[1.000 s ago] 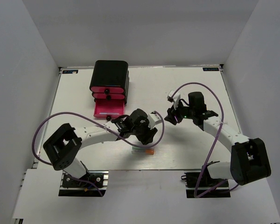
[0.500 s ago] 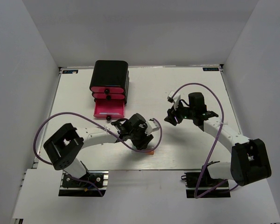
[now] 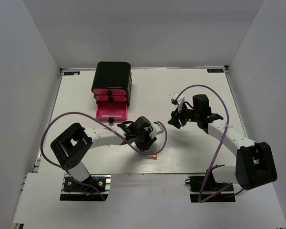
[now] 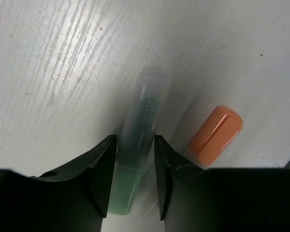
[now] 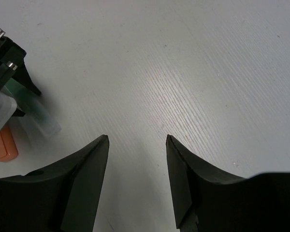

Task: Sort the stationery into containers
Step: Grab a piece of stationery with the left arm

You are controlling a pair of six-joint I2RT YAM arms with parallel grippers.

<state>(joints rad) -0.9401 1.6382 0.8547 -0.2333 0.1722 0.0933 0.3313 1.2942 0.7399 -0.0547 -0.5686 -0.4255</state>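
Note:
A green stick with a frosted cap (image 4: 142,121) lies on the white table, and my left gripper (image 4: 135,140) straddles its middle. The jaws are open, with a thin gap still showing on the right side. A grey stick with an orange tip (image 4: 215,135) lies just right of it. In the top view my left gripper (image 3: 145,144) hides the green stick; only the orange tip (image 3: 153,156) shows. My right gripper (image 3: 174,119) is open and empty over bare table (image 5: 137,140). The black box of pink drawers (image 3: 112,78) stands at the back left, bottom drawer (image 3: 111,112) pulled out.
The right wrist view shows my left gripper (image 5: 7,63) at its left edge, over the green stick (image 5: 36,116) and the orange tip (image 5: 5,145). The table's near edge (image 3: 148,172) is close to the sticks. Purple cables loop above both arms.
My left gripper has moved toward the near edge and down over the sticks, covering the green one in the top view. The right arm has hardly moved.

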